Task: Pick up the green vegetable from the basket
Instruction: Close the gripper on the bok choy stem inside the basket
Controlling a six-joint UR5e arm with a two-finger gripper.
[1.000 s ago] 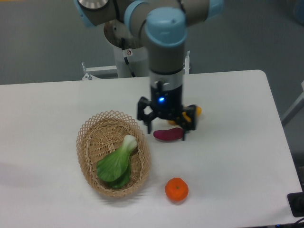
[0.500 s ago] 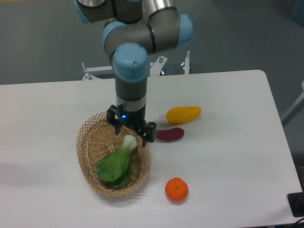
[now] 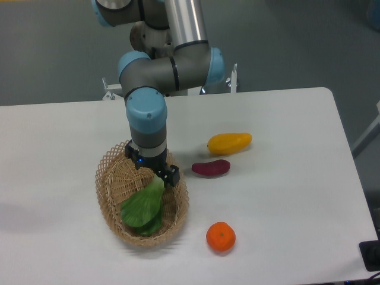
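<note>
**Jaws poised over the stem end of the green vegetable**

The green vegetable (image 3: 142, 208) lies inside the basket (image 3: 108, 178), its broad leaves spread toward the near-left of the basket floor and its long axis running up and to the right, toward the far-right rim. The pale stem end of that axis is partly hidden: the gripper (image 3: 153, 172) sits directly over it, so the vegetable extends down and to the left from the jaws, with the leafy part and some of the stem in view. The arm hangs nearly vertical above the basket's far half, wrist pointing straight down.

The jaws are wide open, not yet closing on the stem; the gripper body covers part of the stem. Contact looks likely but is not shown.

My judgement is that the coming move turns on taking the stem across its narrow width, at right angles to the diagonal axis, since the leaves offer a flatter, softer hold.

Outside the basket, on the tabletop (image 3: 285, 190), a purple vegetable (image 3: 211, 168) lies just right of the rim, a yellow one (image 3: 229, 142) beyond it, and an orange (image 3: 221, 236) nearer the camera.
</note>
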